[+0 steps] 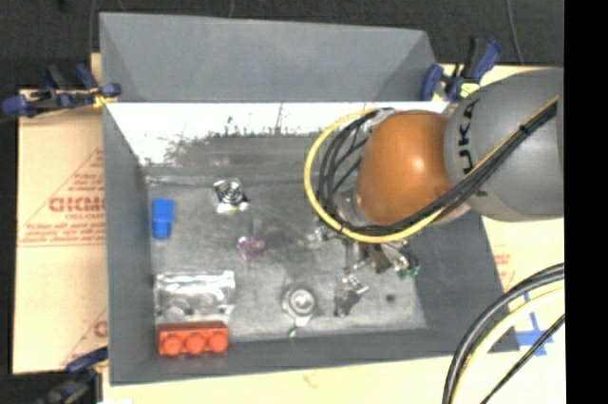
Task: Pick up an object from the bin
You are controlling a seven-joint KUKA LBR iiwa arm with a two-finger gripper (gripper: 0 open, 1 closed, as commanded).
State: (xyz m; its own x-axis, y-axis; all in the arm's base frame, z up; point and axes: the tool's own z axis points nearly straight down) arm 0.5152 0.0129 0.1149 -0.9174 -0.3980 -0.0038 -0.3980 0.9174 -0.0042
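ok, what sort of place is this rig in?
Most likely a robotics lab's bin-picking cell: a grey metal bin holds scattered small odds like a blue block and an orange three-bump piece, and a cabled robot arm reaches in from the right.

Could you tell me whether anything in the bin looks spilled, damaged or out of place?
Nothing stands out: the blue block, orange brick, clear packet and round metal piece lie loose in the bin, with nothing visibly spilled or broken.
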